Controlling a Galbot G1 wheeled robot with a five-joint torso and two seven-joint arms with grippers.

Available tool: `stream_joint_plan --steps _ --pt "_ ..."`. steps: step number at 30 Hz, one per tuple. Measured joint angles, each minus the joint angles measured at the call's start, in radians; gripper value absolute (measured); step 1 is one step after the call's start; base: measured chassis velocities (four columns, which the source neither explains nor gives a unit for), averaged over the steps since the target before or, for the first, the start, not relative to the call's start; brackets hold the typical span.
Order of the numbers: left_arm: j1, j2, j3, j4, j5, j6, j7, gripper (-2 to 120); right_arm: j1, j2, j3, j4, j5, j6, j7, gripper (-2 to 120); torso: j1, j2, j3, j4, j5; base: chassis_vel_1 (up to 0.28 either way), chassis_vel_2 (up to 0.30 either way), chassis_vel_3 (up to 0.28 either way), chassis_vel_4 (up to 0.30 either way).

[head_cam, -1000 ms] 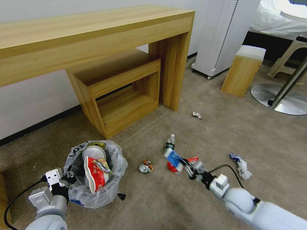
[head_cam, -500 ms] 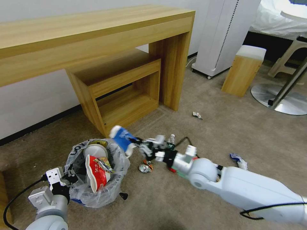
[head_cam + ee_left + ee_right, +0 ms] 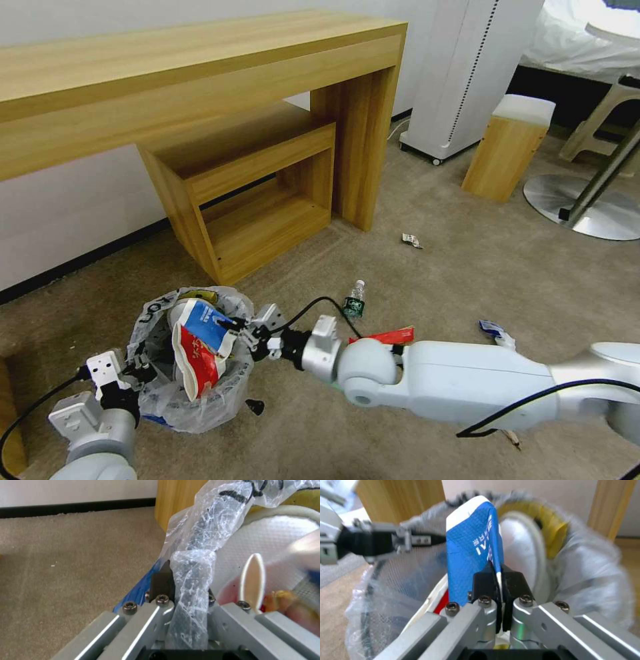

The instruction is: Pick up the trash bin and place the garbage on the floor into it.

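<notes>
Right pincer reaches across over the mouth of the trash bin, fingers pressed together on a white-blue packet. In the right wrist view the packet stands upright between the dark pads, just above the bin's bag-lined opening.

Left pincer grips the bin's near rim; left wrist view shows its fingers pinching the rim with the crinkled bag bunched between them.

Bin sits on the beige carpet floor, beside the lower wooden shelf unit. It already holds a white slipper and a red carton.

On the floor: small green-labelled bottle, red wrapper by the right arm, white-blue packet, small wrapper farther off.
</notes>
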Motion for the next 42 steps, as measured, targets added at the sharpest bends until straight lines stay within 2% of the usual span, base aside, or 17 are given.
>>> stream_joint_plan --steps 11,24,32,38,40,41,42 --pt "-0.004 0.000 0.003 0.012 -0.001 -0.009 0.003 1 0.026 0.120 -0.040 -0.032 0.031 -0.119 0.121 0 0.000 0.000 0.000 0.0001 -0.0001 0.000 0.000 0.000 0.000" --pt "-0.010 0.003 0.007 0.020 -0.006 -0.009 0.003 1 0.006 0.115 -0.039 -0.028 0.050 -0.240 0.256 0 0.000 0.000 0.000 -0.0001 0.0001 0.000 0.000 0.000 0.000" --pt "-0.007 0.002 0.007 0.017 -0.002 -0.011 0.005 1 0.005 0.133 -0.024 -0.018 0.059 -0.253 0.300 0 0.000 0.000 0.000 0.0000 0.0002 0.000 0.000 0.000 0.000" --pt "-0.005 0.003 0.003 0.016 -0.003 -0.011 0.006 1 0.005 0.113 -0.013 0.001 0.054 -0.254 0.306 19 0.000 0.000 0.000 0.0000 0.0002 0.000 0.000 0.000 0.000" --pt "-0.005 0.003 0.003 0.016 -0.003 -0.011 0.006 1 0.005 0.111 -0.012 0.003 0.053 -0.254 0.306 22 0.000 0.000 0.000 0.0000 0.0002 0.000 0.000 0.000 0.000" --pt "-0.004 0.004 0.001 0.016 -0.003 -0.011 0.006 1 0.004 0.101 -0.008 0.010 0.051 -0.254 0.306 33 0.000 0.000 0.000 0.0000 0.0002 0.000 0.000 0.000 0.000" --pt "-0.003 0.003 -0.001 0.016 -0.003 -0.011 0.006 1 0.002 0.092 -0.005 0.015 0.048 -0.253 0.306 38 0.000 0.000 0.000 -0.0001 0.0002 0.000 0.000 0.000 0.000"
